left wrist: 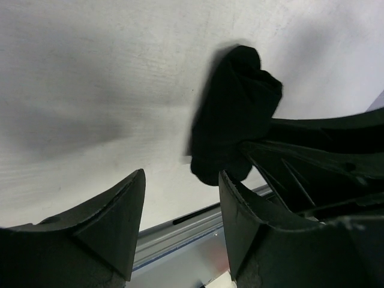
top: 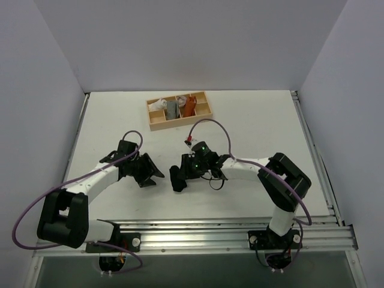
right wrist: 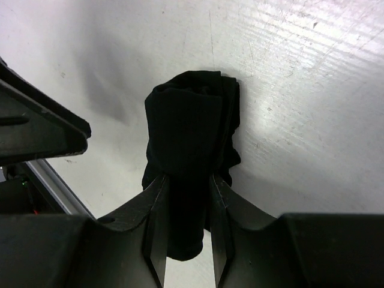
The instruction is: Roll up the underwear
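White bench (top: 252, 132), plain pale walls on three sides, aluminium rail (top: 228, 231) along the near edge.

Underwear (right wrist: 192, 132): black and already bunched into a tight roll. It sits about mid-bench, a bit nearer the near edge than the far one, and roughly centred between the left and right edges. One end of the roll rests on the bench surface.

Right gripper (right wrist: 187, 180): fingers closed in on the roll, pinching it from both sides around its middle. In the right wrist view, cloth sticks out past the fingertips and also hangs back between the fingers. The arm reaches in from the right side, elbow folded up near the near-right corner.

Left gripper (left wrist: 182, 198): fingers spread wide, nothing between them, only bare bench in the gap. It sits just left of the roll. In the left wrist view the roll is just past the tip of the right-hand finger (left wrist: 240, 222). Can't tell whether they touch. Part of the right gripper's body also shows at the right of that view.

Wooden tray (top: 180, 125): near the far edge, about centre, well apart from both grippers. Compartments hold a white roll (top: 159, 105), a grey roll (top: 173, 108) and an orange-brown roll (top: 189, 105). The remaining compartments are too small to read.

Purple cables (top: 210, 123) loop off both arms.
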### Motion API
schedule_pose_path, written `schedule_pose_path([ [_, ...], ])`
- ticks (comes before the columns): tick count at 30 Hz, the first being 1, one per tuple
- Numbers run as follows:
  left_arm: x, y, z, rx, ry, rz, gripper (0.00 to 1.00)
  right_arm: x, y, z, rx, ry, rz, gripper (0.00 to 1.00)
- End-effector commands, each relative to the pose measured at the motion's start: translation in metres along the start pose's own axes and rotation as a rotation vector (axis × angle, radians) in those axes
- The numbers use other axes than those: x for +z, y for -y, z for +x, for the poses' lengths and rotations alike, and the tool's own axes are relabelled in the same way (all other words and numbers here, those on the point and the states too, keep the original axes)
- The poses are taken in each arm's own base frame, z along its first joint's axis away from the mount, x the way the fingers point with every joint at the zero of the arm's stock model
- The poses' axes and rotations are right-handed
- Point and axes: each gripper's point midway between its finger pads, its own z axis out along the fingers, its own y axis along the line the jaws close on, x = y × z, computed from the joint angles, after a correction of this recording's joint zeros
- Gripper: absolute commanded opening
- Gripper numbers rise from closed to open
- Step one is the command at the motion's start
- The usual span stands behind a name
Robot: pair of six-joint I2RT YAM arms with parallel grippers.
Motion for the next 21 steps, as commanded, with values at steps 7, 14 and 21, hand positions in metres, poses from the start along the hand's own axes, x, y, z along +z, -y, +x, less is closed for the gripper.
schedule_pose_path([
  [7, 0.021, 0.014, -0.007, 0.026, -0.004, 0.122, 0.61, 0.019, -0.009, 0.014, 0.041, -0.027, -0.050, 0.00],
  [14, 0.043, 0.010, -0.006, 0.026, -0.044, 0.141, 0.64, 0.024, -0.007, 0.029, 0.074, -0.049, -0.083, 0.00],
  [21, 0.058, 0.001, -0.004, 0.018, -0.073, 0.121, 0.64, 0.026, -0.009, 0.036, 0.082, -0.066, -0.093, 0.00],
])
